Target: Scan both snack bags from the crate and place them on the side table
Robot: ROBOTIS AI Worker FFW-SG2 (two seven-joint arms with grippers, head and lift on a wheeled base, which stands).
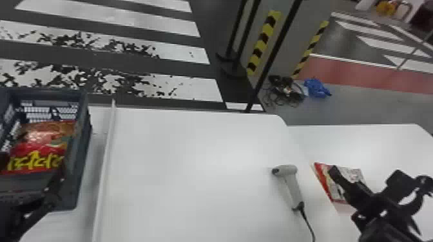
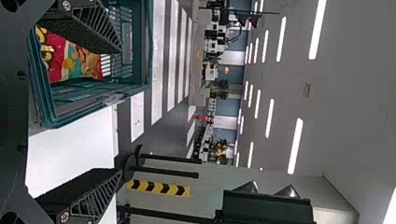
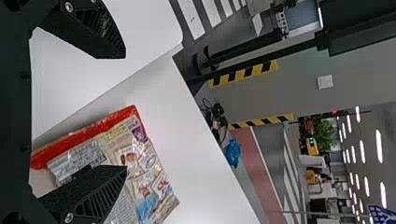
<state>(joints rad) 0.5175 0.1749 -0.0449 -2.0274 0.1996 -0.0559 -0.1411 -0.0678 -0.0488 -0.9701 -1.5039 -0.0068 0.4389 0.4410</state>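
Our left gripper's point(image 2: 120, 111) jaws stand spread just above the near end of the snack bag point(image 1: 42, 138) inside the crate point(image 1: 84, 144); we judge that the gripper points level and forward, its long axis unclear. Our right gripper point(image 3: 125, 109), jaws also spread, is well apart, by the other bag point(image 3: 135, 149) on the side tabletop point(image 3: 201, 172).

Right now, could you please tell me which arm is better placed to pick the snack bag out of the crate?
Left, I would say. The left pincer is open at the crate, close to the bag inside, while the right pincer is over by the other bag on the side table.
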